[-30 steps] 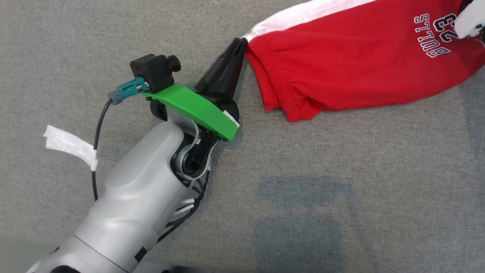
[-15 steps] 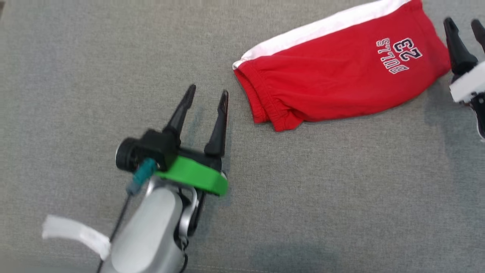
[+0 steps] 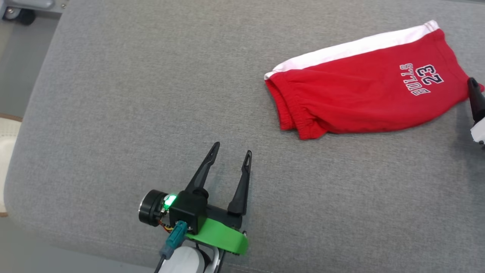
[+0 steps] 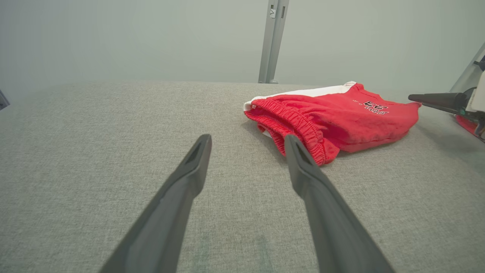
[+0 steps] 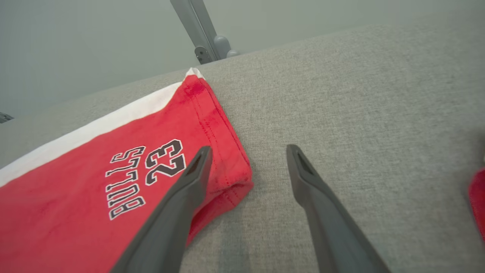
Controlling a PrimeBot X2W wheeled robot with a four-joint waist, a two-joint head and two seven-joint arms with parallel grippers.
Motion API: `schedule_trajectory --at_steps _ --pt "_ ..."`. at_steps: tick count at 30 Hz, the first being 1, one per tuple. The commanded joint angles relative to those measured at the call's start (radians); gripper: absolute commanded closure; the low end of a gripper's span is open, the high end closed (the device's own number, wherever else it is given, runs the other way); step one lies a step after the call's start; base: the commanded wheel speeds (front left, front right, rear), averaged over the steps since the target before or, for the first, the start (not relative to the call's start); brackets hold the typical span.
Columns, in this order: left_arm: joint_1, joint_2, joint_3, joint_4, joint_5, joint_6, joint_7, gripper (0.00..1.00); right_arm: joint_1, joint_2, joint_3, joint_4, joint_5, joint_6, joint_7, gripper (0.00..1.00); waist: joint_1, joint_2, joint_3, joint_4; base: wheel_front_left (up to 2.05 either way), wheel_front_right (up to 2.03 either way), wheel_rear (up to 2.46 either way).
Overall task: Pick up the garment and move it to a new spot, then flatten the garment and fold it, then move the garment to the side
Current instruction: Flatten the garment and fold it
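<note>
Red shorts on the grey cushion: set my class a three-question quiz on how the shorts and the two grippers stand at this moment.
1. True or false: the left gripper is shut on the shorts.
2. Which number is printed on the shorts? A) 32 B) 23 C) 45
3. Fill in: the gripper nearer the shorts' lettered end is the ___ one.

Key: 1 false, it is open and apart from them; 2 B; 3 right, the right gripper.
</note>
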Motion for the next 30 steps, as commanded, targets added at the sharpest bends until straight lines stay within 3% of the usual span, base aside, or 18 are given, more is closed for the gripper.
schedule_trajectory --at_steps 1,7,9,14,22,30 --pt "0.009 -0.002 -0.001 -0.005 0.005 -0.005 -0.002 0.00 0.005 -0.003 0.006 0.012 0.002 0.000 0.005 0.00 0.0000 0.0000 0.005 0.031 0.00 0.00 0.00" --pt "-0.014 -0.002 -0.043 -0.023 -0.027 0.009 -0.002 0.00 -0.032 0.041 0.054 0.133 -0.022 0.000 0.067 0.00 0.0000 0.0000 0.007 0.058 0.00 0.00 0.00" --pt "-0.023 -0.002 -0.042 -0.018 -0.027 0.011 -0.002 0.00 -0.037 0.064 0.067 0.159 -0.026 0.000 0.079 0.22 0.0000 0.0000 0.001 0.058 0.00 0.00 0.00" --pt "-0.031 -0.002 -0.035 -0.008 -0.018 0.006 -0.002 0.00 -0.052 0.098 0.084 0.201 -0.023 0.000 0.090 0.98 0.0000 0.0000 -0.011 0.053 0.00 0.00 0.00" --pt "-0.010 -0.002 -0.026 0.007 -0.008 0.003 -0.002 0.00 -0.034 0.119 0.078 0.210 0.008 0.000 0.022 1.00 0.0000 0.0000 -0.039 0.017 0.00 0.00 0.00" --pt "0.022 -0.002 -0.010 0.013 0.000 0.001 -0.002 0.00 0.040 0.127 0.056 0.124 0.043 0.000 -0.043 1.00 0.0000 0.0000 -0.080 -0.073 0.00 0.00 0.00"
